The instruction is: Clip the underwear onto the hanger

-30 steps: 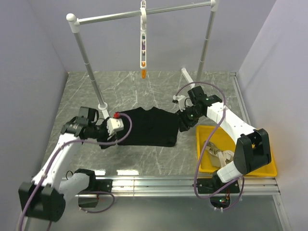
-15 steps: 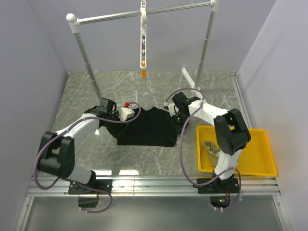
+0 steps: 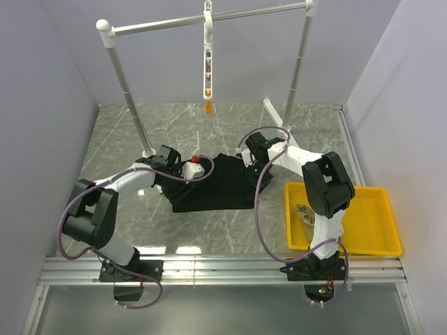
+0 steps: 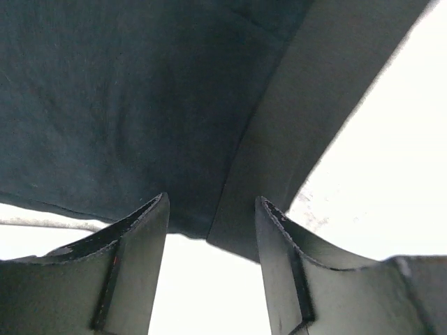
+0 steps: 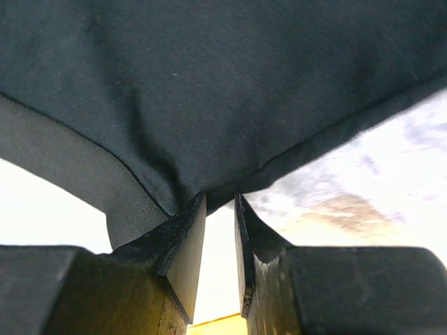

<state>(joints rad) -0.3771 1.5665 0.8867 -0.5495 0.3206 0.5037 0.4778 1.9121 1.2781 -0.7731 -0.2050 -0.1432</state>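
Observation:
The black underwear (image 3: 213, 185) lies on the marble table in the middle. My left gripper (image 3: 201, 166) is at its near left corner; in the left wrist view (image 4: 211, 216) the jaws stand wide apart with the underwear (image 4: 140, 105) hem just between the fingertips (image 4: 157, 209). My right gripper (image 3: 246, 159) is at its right edge, by the near right corner; in the right wrist view (image 5: 219, 202) the jaws are nearly closed, pinching a fold of the underwear (image 5: 209, 84). The white hanger (image 3: 207, 66) hangs from the rail above, with an orange clip (image 3: 207, 107) at its lower end.
The white rail frame (image 3: 122, 77) stands at the back, its posts left and right of the hanger. A yellow tray (image 3: 380, 241) holding a beige cloth (image 3: 311, 213) sits at the right near the right arm's base.
Both grippers have come down at the underwear's left and right sides. The underwear has bunched narrower and shifted slightly.

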